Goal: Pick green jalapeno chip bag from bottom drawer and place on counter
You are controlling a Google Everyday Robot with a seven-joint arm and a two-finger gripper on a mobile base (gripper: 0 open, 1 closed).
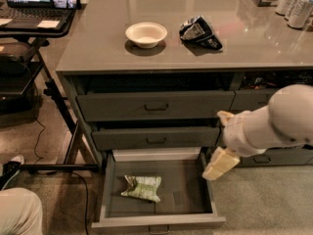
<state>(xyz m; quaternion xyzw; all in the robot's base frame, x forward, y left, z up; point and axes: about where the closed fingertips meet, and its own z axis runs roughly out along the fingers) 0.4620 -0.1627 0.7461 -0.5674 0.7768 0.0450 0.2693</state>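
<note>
The green jalapeno chip bag (pixel 142 188) lies crumpled on the grey floor of the open bottom drawer (pixel 159 222), left of its middle. My gripper (pixel 217 144) hangs at the drawer's right side, above its right wall and to the right of the bag, not touching it. Its two cream fingers (pixel 220 163) stand apart, open and empty. The white arm reaches in from the right. The glossy grey counter (pixel 98 43) lies above the drawers.
A white bowl (pixel 145 34) and a black-and-white snack bag (pixel 199 32) sit on the counter, with cans (pixel 296 3) at the back right. Two taller drawers (pixel 155 105) are above the open one. A laptop table (pixel 34 18) stands at the left. A person's knee (pixel 17 212) is at the bottom left.
</note>
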